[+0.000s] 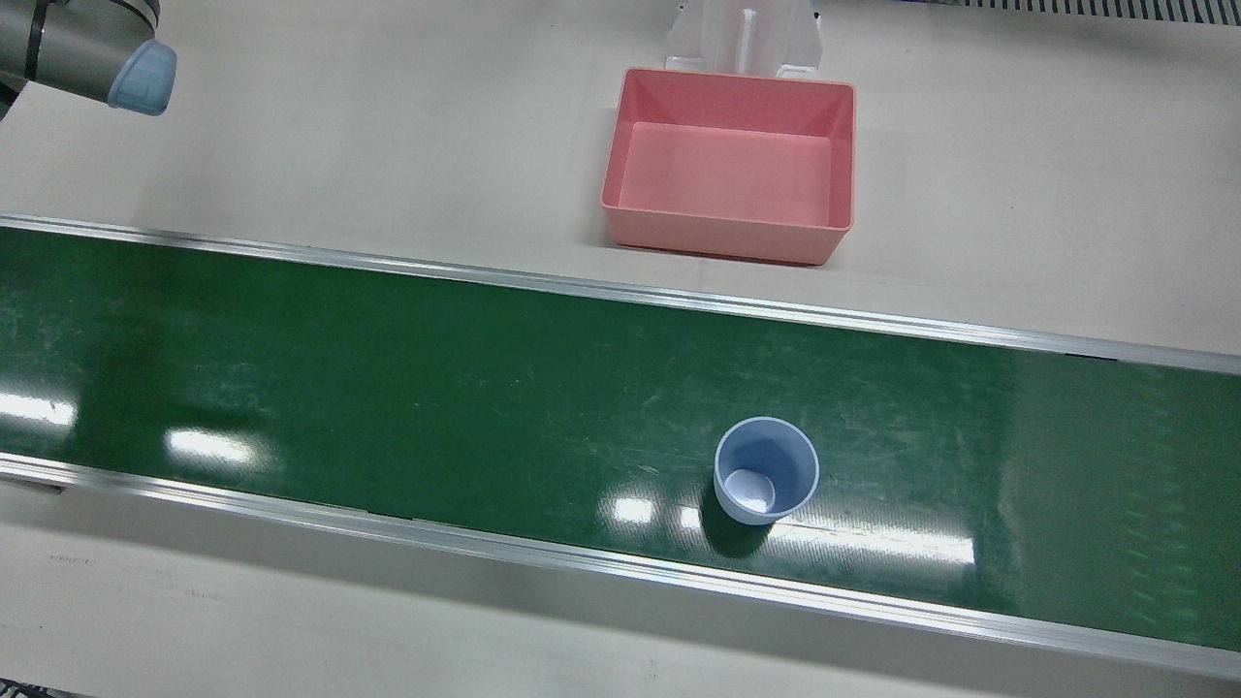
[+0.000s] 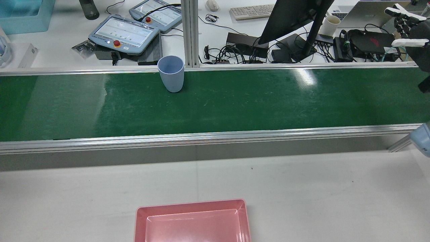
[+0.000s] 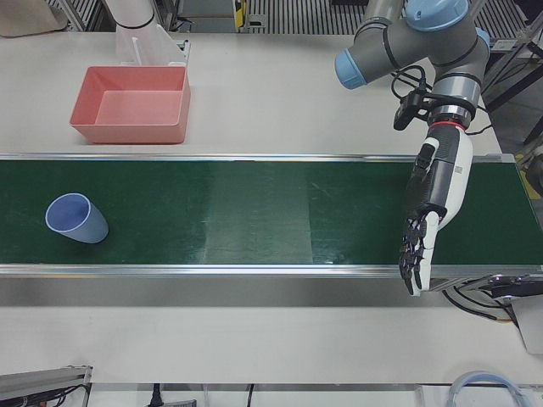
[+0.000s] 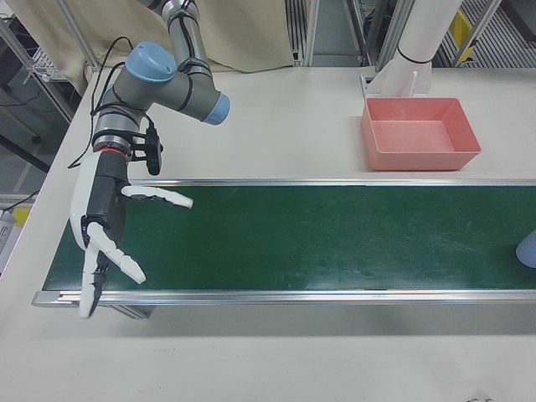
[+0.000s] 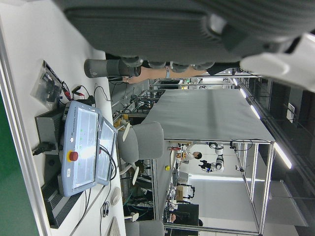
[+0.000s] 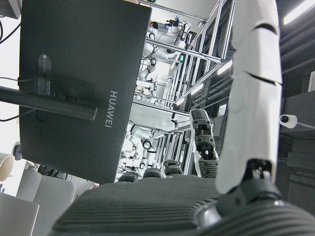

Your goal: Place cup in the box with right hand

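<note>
A light blue cup (image 1: pixel 766 470) stands upright on the green belt, near its operator-side rail; it also shows in the rear view (image 2: pixel 171 74), the left-front view (image 3: pixel 76 219) and at the right edge of the right-front view (image 4: pixel 528 249). The empty pink box (image 1: pixel 727 237) sits on the white table on the robot's side of the belt (image 2: pixel 191 204) (image 3: pixel 127 133) (image 4: pixel 419 159). My right hand (image 4: pixel 100 209) is open with fingers spread, above the belt's far end, well away from the cup; its fingertips (image 2: pixel 408 42) show at the rear view's right edge. My left hand (image 3: pixel 437 191) is open and empty over the opposite end.
The green conveyor belt (image 1: pixel 388 388) has metal rails on both sides. A white pedestal (image 1: pixel 742 34) stands just behind the box. Beyond the belt are teach pendants (image 2: pixel 124 33), a monitor (image 2: pixel 292 16) and cables. The right arm's elbow (image 1: pixel 141 78) hangs at the front view's top left.
</note>
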`<state>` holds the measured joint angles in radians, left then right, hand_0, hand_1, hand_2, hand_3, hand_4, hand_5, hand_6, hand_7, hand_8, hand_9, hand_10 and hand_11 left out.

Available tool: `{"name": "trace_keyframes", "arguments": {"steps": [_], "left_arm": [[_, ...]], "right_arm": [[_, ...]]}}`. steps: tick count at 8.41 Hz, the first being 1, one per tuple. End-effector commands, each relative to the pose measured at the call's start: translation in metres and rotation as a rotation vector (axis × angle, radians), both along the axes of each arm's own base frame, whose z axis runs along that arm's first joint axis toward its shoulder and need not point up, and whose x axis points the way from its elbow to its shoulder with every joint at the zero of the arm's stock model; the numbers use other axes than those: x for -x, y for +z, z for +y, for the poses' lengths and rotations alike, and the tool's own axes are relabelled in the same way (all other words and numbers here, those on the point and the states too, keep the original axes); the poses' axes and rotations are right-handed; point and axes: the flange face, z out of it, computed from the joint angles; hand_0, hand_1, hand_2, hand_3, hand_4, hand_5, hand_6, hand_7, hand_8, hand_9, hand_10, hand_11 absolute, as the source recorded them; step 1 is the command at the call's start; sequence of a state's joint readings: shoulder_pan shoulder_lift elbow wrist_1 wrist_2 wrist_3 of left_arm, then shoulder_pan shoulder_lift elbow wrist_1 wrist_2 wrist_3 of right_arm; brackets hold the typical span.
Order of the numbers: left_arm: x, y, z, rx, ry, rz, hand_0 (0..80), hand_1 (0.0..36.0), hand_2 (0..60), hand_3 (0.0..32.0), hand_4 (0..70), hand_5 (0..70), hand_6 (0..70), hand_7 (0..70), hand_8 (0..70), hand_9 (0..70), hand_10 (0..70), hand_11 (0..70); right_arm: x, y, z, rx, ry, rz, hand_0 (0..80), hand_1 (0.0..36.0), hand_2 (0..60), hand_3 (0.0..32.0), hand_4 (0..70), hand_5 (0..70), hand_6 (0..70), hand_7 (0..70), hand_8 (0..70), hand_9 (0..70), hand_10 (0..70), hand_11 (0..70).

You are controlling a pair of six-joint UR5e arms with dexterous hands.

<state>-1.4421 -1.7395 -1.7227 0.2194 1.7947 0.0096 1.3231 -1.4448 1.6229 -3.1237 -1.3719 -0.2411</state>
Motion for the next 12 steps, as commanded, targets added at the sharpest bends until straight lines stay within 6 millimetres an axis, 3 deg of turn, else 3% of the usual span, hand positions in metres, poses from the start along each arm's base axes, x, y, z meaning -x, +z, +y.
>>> {"name": "trace_keyframes", "arguments": {"steps": [1,2,3,5,7,8,9,10,11,12], "left_arm": [[0.0,0.0,0.0,0.001,0.0,-0.001,0.0,0.0,0.0,0.0,0.0,0.0,0.0,0.0,0.0,0.0,0.0,0.0],[0.0,0.0,0.0,0.001,0.0,-0.001,0.0,0.0,0.0,0.0,0.0,0.0,0.0,0.0,0.0,0.0,0.0,0.0],[0.0,0.0,0.0,0.001,0.0,-0.001,0.0,0.0,0.0,0.0,0.0,0.0,0.0,0.0,0.0,0.0,0.0,0.0],[0.0,0.0,0.0,0.001,0.0,-0.001,0.0,0.0,0.0,0.0,0.0,0.0,0.0,0.0,0.0,0.0,0.0,0.0],[0.0,0.0,0.0,0.001,0.0,-0.001,0.0,0.0,0.0,0.0,0.0,0.0,0.0,0.0,0.0,0.0,0.0,0.0],[0.0,0.0,0.0,0.001,0.0,-0.001,0.0,0.0,0.0,0.0,0.0,0.0,0.0,0.0,0.0,0.0,0.0,0.0],[0.0,0.0,0.0,0.001,0.0,-0.001,0.0,0.0,0.0,0.0,0.0,0.0,0.0,0.0,0.0,0.0,0.0,0.0],[0.0,0.0,0.0,0.001,0.0,-0.001,0.0,0.0,0.0,0.0,0.0,0.0,0.0,0.0,0.0,0.0,0.0,0.0],[0.0,0.0,0.0,0.001,0.0,-0.001,0.0,0.0,0.0,0.0,0.0,0.0,0.0,0.0,0.0,0.0,0.0,0.0],[0.0,0.0,0.0,0.0,0.0,-0.001,0.0,0.0,0.0,0.0,0.0,0.0,0.0,0.0,0.0,0.0,0.0,0.0]], "right_arm": [[0.02,-0.007,0.001,-0.006,-0.037,-0.003,48.9,11.6,5.5,0.0,5.6,3.0,2.9,13.1,0.0,1.2,0.0,0.0],[0.024,-0.006,0.001,-0.003,-0.044,-0.004,51.5,9.8,1.1,0.0,8.0,3.4,3.7,16.3,0.0,1.8,0.0,0.0],[0.03,-0.006,0.002,-0.003,-0.055,-0.004,53.1,13.6,2.8,0.0,6.1,4.2,4.2,17.9,0.0,2.1,0.0,0.0],[0.032,-0.006,0.002,-0.002,-0.058,-0.004,57.9,14.2,0.0,0.0,7.8,5.2,4.7,19.6,0.0,2.5,0.0,0.0],[0.04,-0.007,0.001,-0.003,-0.068,-0.005,56.9,16.9,2.6,0.0,5.9,5.3,5.0,21.3,0.0,2.8,0.0,0.0],[0.043,-0.01,0.002,-0.007,-0.075,-0.006,57.9,15.2,0.0,0.0,7.5,5.3,5.1,21.8,0.0,2.9,0.0,0.0],[0.045,-0.01,0.002,-0.009,-0.078,-0.006,57.4,16.4,1.6,0.0,6.6,5.4,5.3,22.4,0.0,3.0,0.0,0.0],[0.045,-0.01,0.002,-0.009,-0.078,-0.008,55.3,19.6,7.3,0.0,4.1,5.4,5.2,22.3,0.0,3.0,0.0,0.0],[0.045,-0.01,0.002,-0.009,-0.078,-0.008,54.8,19.6,7.9,0.0,4.1,5.3,5.3,22.7,0.0,3.1,0.0,0.0],[0.045,-0.013,0.002,-0.013,-0.078,-0.009,56.1,17.0,2.2,0.0,6.2,5.3,5.4,23.3,0.0,3.2,0.0,0.0]]}}
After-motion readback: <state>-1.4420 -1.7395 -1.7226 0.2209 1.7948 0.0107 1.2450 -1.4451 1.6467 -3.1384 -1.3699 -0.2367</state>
